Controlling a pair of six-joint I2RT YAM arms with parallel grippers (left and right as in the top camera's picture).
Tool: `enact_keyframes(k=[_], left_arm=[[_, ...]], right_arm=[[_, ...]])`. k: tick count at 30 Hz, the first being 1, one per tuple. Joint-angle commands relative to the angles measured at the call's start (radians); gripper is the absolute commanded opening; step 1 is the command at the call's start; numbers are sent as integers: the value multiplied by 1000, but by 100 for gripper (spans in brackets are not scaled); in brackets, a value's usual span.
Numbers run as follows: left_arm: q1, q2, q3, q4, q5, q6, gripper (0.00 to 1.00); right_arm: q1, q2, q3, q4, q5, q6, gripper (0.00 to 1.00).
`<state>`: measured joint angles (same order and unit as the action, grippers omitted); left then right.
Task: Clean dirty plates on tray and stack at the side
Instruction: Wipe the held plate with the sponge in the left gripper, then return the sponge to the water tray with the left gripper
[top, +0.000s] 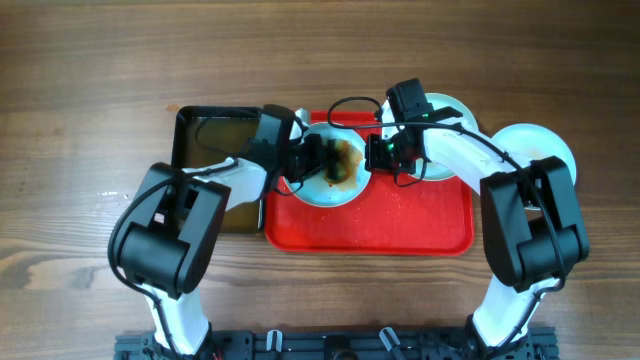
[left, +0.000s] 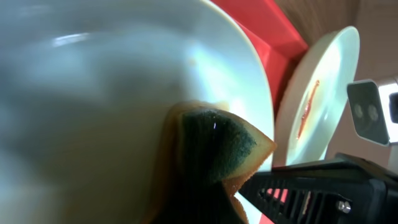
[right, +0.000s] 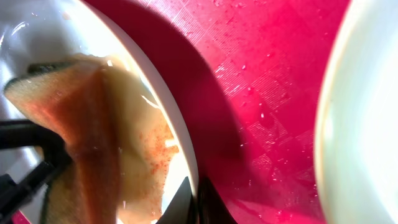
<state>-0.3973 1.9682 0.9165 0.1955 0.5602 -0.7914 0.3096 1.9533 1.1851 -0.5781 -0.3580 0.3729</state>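
At the left end of the red tray (top: 400, 225), our left gripper (top: 316, 160) clamps the sponge (top: 341, 165) against the smeared plate (top: 320, 194), while our right gripper (top: 377, 154) pinches its rim toward the tray's middle.

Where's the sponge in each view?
Overhead: sponge at centre, on the plate at the left of the red tray.
Left wrist: lower centre, pressed against the plate.
Right wrist: left side, soaked brown, on the plate.
Shared landmark: the tray.
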Motion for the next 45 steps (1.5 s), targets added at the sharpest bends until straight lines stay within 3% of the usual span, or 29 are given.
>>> enact_keyframes(k=[1,6,13,16,21,28,29,30,33,40,41,42,43,45], left_arm=[[42,-42,-13,-80,-87,159,4],[42,-296,-13,-153,-172,378,4],[75,-504,-13,-431,-446,501,4],[158,-504,-13,-533,-507,501,4],[264,-452,-13,-684,-520,615,4],[264,-262,-16,-679,-425,632,4],[264,-257,-16,-679,-426,631,14],[264,-257,-16,-676,-427,631,40],[264,-257,-16,-647,-431,631,62],[264,-211,-16,-592,-430,627,60],[264,-192,-16,-592,-425,626,54],[264,-183,-16,-592,-418,626,36],[264,-182,-16,-592,-418,626,8],[264,-183,-14,-586,-415,627,4]], right_arm=[[1,18,-7,-10,21,-7,4],[1,18,-7,-14,20,-7,4],[1,18,-7,-14,20,-7,4],[1,18,-7,-14,20,-6,4],[1,18,-7,-14,20,-6,4],[1,18,-7,-14,20,-6,4],[1,18,-7,-14,20,-6,4],[1,18,-7,-14,20,-6,4],[1,18,-7,-14,20,-6,4],[1,18,-7,-22,20,-4,6],[1,18,-7,-20,20,-4,11],[1,18,-7,-17,21,-5,12],[1,18,-7,-15,21,-5,12],[1,18,-7,-13,21,-5,12]])
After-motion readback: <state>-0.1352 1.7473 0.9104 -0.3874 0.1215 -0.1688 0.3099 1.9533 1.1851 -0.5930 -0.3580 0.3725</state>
